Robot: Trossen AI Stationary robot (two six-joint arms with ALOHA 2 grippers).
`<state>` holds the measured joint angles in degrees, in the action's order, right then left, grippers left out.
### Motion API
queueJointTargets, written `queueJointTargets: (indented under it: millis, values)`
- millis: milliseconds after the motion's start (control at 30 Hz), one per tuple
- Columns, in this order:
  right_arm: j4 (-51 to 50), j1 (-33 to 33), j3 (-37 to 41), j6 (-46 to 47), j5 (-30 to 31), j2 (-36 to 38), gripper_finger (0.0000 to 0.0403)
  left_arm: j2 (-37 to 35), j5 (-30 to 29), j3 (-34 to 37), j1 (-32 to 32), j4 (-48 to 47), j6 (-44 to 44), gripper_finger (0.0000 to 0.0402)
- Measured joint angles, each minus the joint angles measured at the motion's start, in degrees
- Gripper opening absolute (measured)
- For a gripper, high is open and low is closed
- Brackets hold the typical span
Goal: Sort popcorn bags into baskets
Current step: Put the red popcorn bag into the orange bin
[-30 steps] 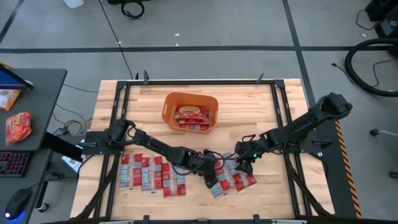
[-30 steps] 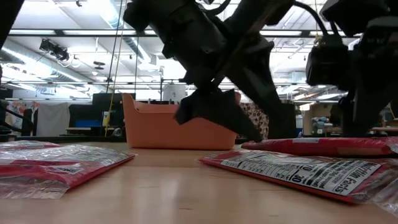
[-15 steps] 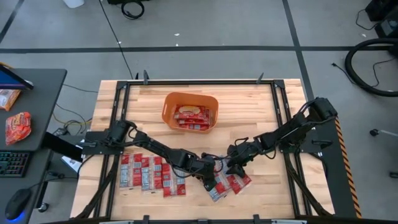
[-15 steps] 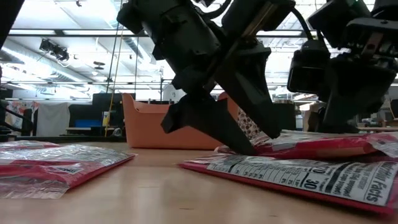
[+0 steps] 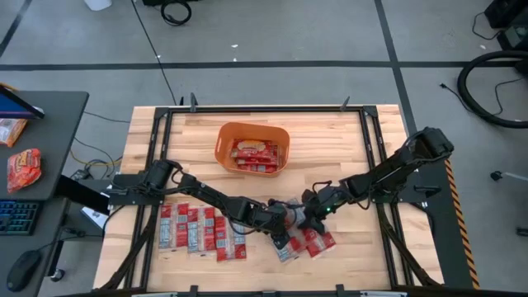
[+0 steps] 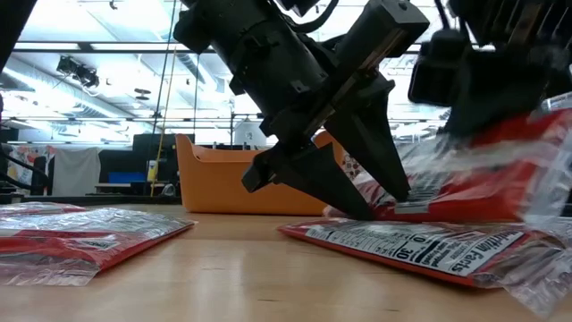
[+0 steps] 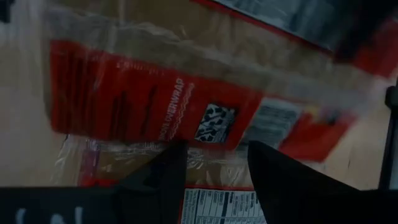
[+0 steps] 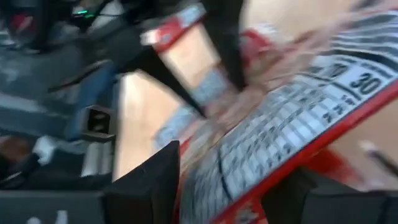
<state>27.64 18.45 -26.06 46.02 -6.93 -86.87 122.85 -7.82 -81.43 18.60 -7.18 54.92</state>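
Note:
The orange basket (image 5: 227, 136) stands at the table's far middle with popcorn bags (image 5: 254, 155) inside it. A row of red popcorn bags (image 5: 202, 231) lies flat near the front left. A loose pile of bags (image 5: 312, 244) lies at the front middle. My left gripper (image 5: 280, 231) stands open at the pile's left edge, its fingers slanting down over a flat bag (image 6: 420, 246). My right gripper (image 5: 307, 221) comes at the pile from the right and is closing on one bag (image 6: 483, 174). My left gripper's longer fingertip (image 6: 365, 207) stands at the edge of the pile; whether it touches a bag I cannot tell. My right gripper has one popcorn bag's printed face (image 8: 249, 143) running between its two fingers, coming slanting down from the table's right. That end of the bag is raised and tilted; its other end (image 6: 393, 210) rests on the pile.
Black frame rails (image 5: 157, 165) run along the table's edges. A side desk at the far left carries an orange-red packet (image 5: 23, 167) and a keyboard. Bare wood lies between the basket and the bags.
My right gripper has gone toward the table's left into the pile and tipped further down. One bag, flat on the pile before, now stands tilted with its right end raised. The pile has slid a little to the left.

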Motion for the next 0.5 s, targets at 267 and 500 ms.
queueJointTargets:
  millis: [267, 500]
  values:
    - [-1.2, -1.1, 0.1, 0.0, -1.9, -0.8, 0.0096, -1.7, 2.4, 0.2, -0.8, 0.3, 1.6, 0.0176]
    - [-5.7, -2.1, -0.3, -2.0, -6.3, 4.5, 0.0023, -11.5, 2.9, 0.1, -0.8, -7.0, -5.4, 0.0176]
